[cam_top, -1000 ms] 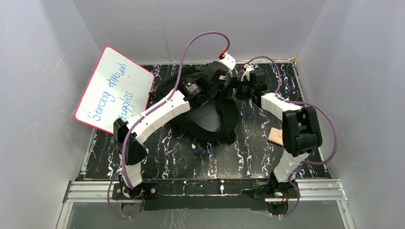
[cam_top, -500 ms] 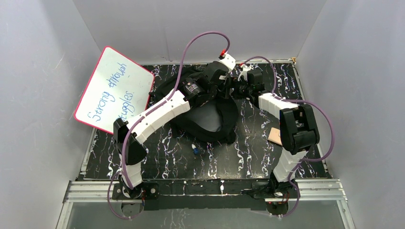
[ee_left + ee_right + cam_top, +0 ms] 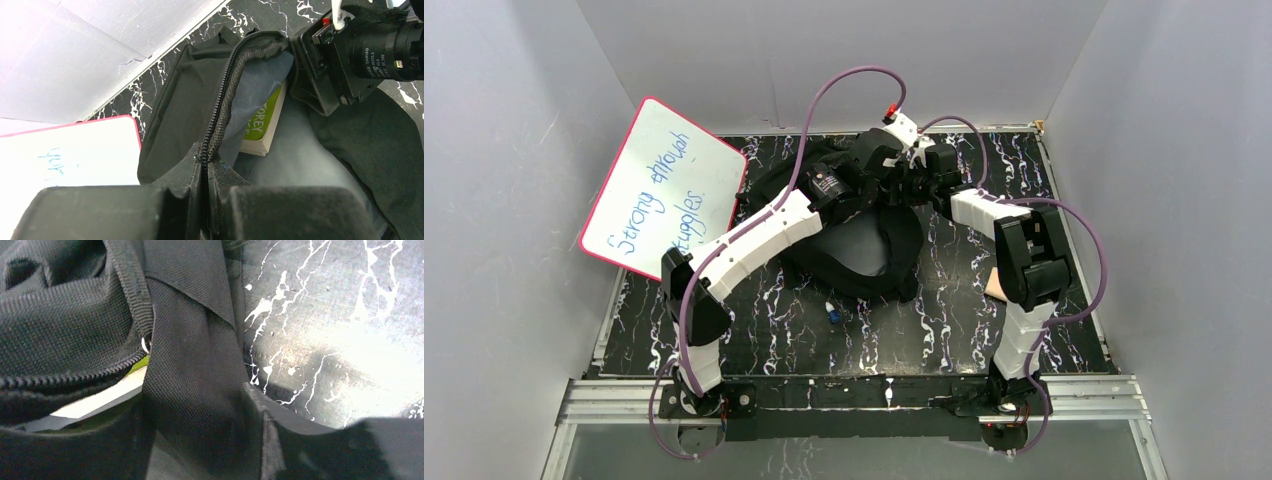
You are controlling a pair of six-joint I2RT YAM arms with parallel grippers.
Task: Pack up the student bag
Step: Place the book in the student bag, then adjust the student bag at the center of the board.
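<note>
The student bag (image 3: 864, 250), a black fabric backpack, lies at the middle back of the table. My left gripper (image 3: 209, 160) (image 3: 886, 180) is shut on the zipper edge (image 3: 225, 95) of its mouth and holds it up. A book with a green cover (image 3: 262, 122) stands inside against the grey lining. My right gripper (image 3: 195, 405) (image 3: 921, 178) is at the bag's far right corner. Its fingers stand either side of a flat black strap (image 3: 190, 365), which lies uncrumpled between them. The book's white page edge (image 3: 100, 402) shows under the zipper.
A red-rimmed whiteboard (image 3: 664, 190) with blue writing leans on the left wall beside the bag. A small blue and white object (image 3: 832, 313) lies in front of the bag. A tan flat piece (image 3: 996, 284) lies right, partly behind my right arm. Grey walls enclose the table.
My right arm has swung left toward the bag's top, bringing its gripper onto the strap, and its jaws have narrowed. The left arm and the bag have stayed put.
</note>
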